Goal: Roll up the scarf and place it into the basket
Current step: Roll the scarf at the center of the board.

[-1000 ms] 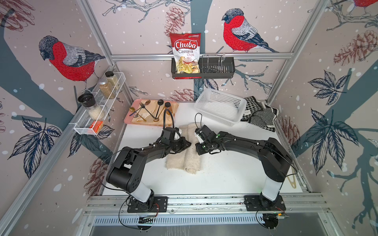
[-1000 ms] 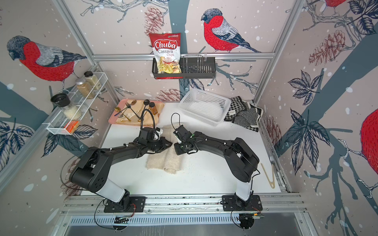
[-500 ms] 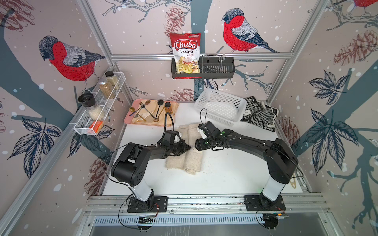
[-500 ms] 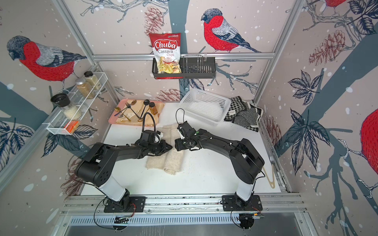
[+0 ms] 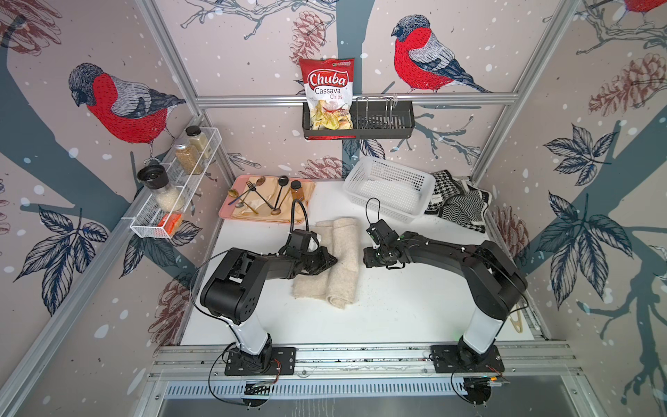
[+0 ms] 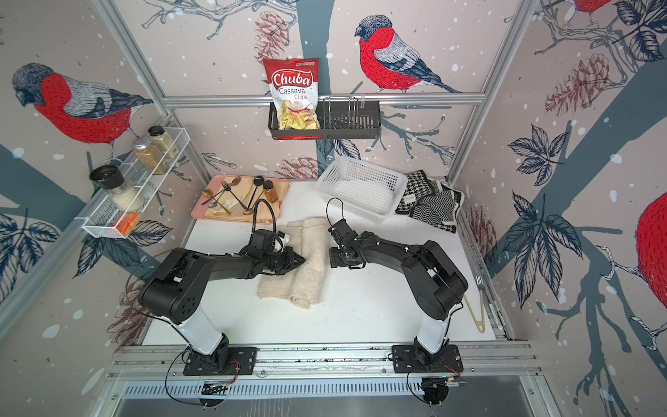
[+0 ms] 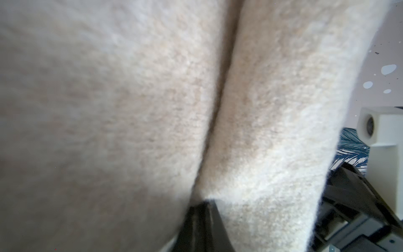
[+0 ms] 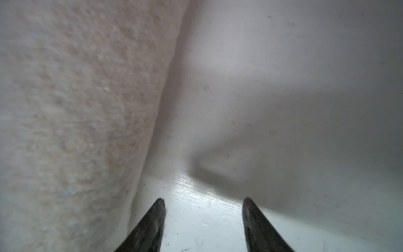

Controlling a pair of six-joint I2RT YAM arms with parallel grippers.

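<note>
Folded scarf [image 5: 343,274] lay flat on table [image 5: 397,299]. Left gripper [image 5: 332,259] closed, tips pressed into scarf's crease. Right gripper [image 8: 204,199] just beside scarf, open, over bare tabletop. Basket [image 5: 388,173] sat beyond scarf, apart.

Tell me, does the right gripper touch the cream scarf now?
Apart. In the right wrist view the right gripper is open, and a strip of bare table shows between its nearer fingertip and the scarf.
</note>
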